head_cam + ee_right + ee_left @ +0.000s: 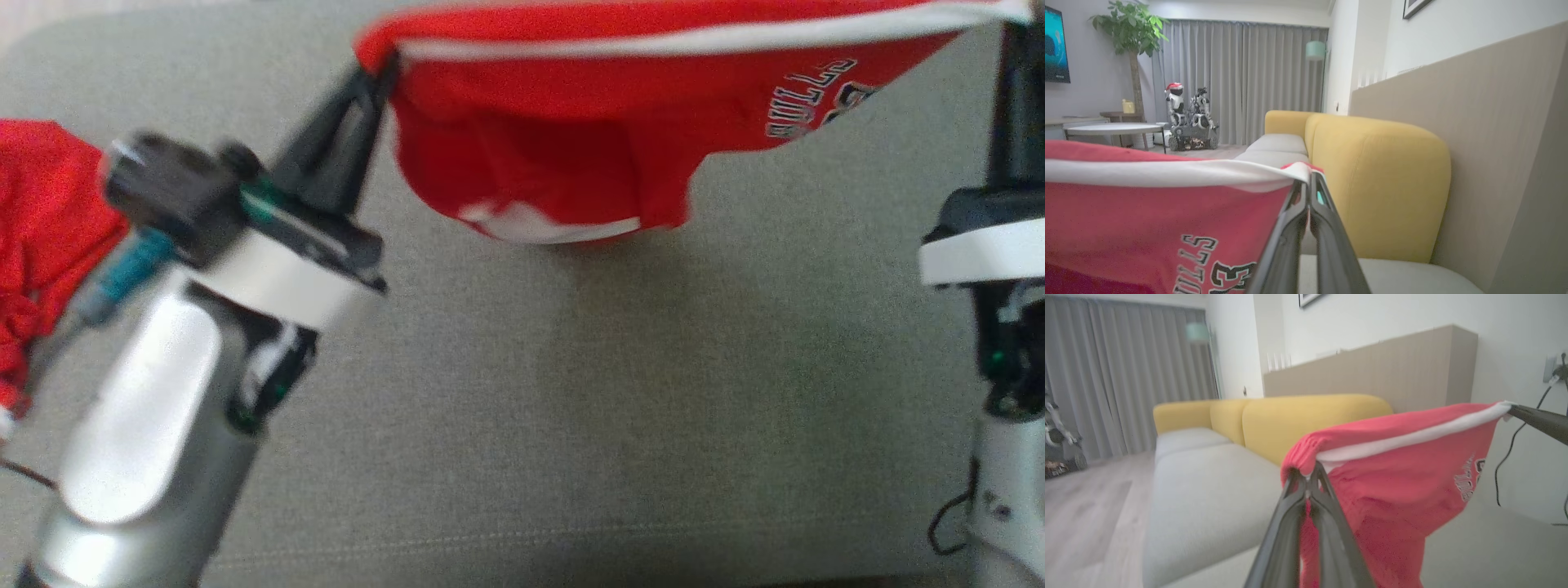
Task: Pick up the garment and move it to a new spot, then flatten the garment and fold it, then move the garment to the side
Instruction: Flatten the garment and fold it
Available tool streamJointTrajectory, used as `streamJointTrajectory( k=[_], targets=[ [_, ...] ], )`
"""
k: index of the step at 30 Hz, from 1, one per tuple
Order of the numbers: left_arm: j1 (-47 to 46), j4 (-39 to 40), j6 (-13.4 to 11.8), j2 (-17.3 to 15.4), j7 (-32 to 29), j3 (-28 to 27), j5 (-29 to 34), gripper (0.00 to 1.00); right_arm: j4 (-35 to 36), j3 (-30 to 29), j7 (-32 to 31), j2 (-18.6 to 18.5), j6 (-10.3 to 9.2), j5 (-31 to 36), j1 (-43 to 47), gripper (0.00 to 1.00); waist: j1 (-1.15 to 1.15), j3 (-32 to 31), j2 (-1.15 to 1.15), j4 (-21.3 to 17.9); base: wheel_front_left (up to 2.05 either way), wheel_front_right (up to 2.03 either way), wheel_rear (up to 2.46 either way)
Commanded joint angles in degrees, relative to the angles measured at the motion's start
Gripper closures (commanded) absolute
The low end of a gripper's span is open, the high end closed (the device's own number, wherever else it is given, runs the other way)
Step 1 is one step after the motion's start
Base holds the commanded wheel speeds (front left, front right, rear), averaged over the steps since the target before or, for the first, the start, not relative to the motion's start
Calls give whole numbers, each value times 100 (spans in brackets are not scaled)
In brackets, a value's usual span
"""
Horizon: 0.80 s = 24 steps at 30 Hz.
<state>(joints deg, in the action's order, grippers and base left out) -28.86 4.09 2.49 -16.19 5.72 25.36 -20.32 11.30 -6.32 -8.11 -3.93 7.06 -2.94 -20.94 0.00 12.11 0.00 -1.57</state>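
Observation:
The garment (571, 139) is red with a white band and dark lettering, and it hangs stretched above the grey sofa seat (571, 392). My left gripper (380, 69) is shut on its gathered left corner, seen close in the left wrist view (1308, 477). My right gripper (1012, 28) holds the white band's right end at the top right, fingers shut on the cloth (1308, 179). The garment's (1404, 477) lower part sags between the two grips. From the left wrist view, the right gripper's finger (1539, 418) shows at the band's far end.
Another red cloth (41, 220) lies bunched at the left edge of the seat. A yellow sofa back (1290, 416) and a beige wall panel (1494, 122) stand behind. Across the room are a round table (1110, 128) and another robot (1188, 118). A dark cable (947, 523) hangs by my right arm.

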Motion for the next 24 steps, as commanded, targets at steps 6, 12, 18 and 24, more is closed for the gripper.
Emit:
streamJointTrajectory(
  k=[6, 12, 18, 24],
  targets=[
    [-764, 615, -113, -334, -475, -620, -276, 100, 912, 63, -411, -216, 43, -8, -468, 100, 0, -588, 0, 130, 0, 0, 0],
    [-873, 698, -143, -416, -793, -705, -440, 100, 1197, 21, -664, -229, 43, -108, -465, 100, 0, -736, 0, 111, 0, 0, 0],
    [-964, 620, -153, -432, -906, -623, -402, 100, 953, 80, -760, -232, 43, -372, -602, 100, 0, -653, 0, 51, 0, 0, 0],
    [-1515, 238, -35, -369, -850, -549, -325, 100, 377, 27, -708, -289, 43, -575, -1236, 100, 0, -301, 0, 46, 0, 0, 0]
  ],
)
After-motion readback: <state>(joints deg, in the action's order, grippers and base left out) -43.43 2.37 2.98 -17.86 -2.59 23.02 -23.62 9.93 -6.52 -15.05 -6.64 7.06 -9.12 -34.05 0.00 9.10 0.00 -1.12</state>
